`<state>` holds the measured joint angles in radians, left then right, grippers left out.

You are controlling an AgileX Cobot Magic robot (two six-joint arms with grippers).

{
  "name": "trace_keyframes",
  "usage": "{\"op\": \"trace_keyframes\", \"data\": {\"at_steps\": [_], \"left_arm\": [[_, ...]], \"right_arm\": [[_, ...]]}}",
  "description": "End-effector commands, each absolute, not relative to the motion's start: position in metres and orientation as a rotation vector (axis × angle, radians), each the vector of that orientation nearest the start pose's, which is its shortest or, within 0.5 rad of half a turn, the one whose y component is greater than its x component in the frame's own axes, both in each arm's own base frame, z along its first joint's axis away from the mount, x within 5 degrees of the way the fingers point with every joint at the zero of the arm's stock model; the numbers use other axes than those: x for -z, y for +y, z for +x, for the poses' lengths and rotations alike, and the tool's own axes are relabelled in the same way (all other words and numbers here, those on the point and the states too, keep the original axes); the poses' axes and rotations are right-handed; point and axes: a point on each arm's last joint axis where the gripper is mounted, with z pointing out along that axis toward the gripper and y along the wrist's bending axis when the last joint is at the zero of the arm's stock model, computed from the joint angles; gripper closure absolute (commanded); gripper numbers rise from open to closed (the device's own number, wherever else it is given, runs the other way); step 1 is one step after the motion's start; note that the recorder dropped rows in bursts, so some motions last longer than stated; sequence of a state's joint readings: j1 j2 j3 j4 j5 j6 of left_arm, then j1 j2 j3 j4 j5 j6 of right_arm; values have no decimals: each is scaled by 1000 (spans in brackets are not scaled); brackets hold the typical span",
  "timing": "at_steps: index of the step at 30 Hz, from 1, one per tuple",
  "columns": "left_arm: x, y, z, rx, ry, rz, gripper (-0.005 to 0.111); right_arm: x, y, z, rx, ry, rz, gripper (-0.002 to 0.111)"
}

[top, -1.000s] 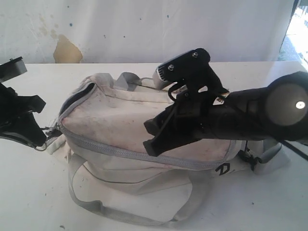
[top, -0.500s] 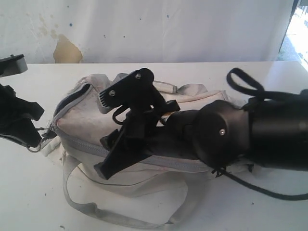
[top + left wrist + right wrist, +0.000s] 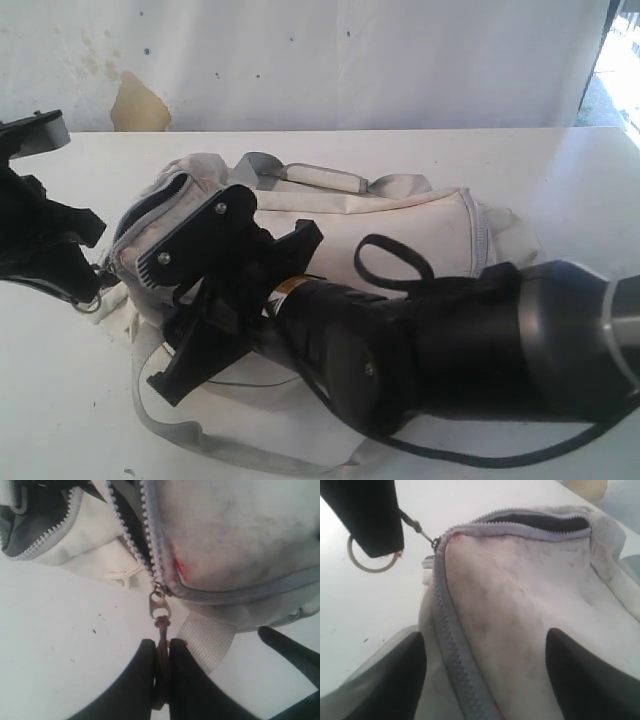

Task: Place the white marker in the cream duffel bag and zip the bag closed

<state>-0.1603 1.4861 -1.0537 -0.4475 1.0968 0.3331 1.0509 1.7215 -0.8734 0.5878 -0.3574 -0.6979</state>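
One stained cream duffel bag [image 3: 400, 215], grey zipper [image 3: 446, 630] partly open

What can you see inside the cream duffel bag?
Through the unzipped end of the cream duffel bag, only dark lining shows. No white marker is visible; the fabric top covers the rest.

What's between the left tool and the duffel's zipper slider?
The metal zipper pull and its reddish cord, which the left tool pinches; seen in left wrist view.
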Motion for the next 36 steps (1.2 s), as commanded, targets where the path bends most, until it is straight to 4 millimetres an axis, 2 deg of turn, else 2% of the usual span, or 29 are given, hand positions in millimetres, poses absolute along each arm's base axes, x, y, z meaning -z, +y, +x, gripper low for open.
{"op": "trace_keyframes", "data": {"at_steps": [1, 7, 14, 21, 27, 31, 36], "left_arm": [[-266, -82, 260, 649, 2888, 428, 107], [-268, -87, 258, 748, 2888, 398, 107], [-268, -87, 258, 757, 2878, 417, 107], [-272, -92, 256, 847, 2859, 458, 107], [-272, -93, 253, 881, 2873, 467, 107], [-273, -93, 252, 899, 2882, 473, 107], [-272, -93, 252, 889, 2883, 481, 107]], "right_arm": [[-195, 312, 189, -347, 1654, -1081, 45], [-187, 318, 185, -336, 1618, -1126, 45], [-185, 322, 185, -310, 1514, -1179, 45], [-167, 328, 186, -255, 1435, -1268, 45], [-159, 331, 190, -224, 1387, -1232, 46], [-158, 330, 191, -221, 1386, -1226, 63], [-157, 330, 191, -221, 1390, -1229, 91]]}}
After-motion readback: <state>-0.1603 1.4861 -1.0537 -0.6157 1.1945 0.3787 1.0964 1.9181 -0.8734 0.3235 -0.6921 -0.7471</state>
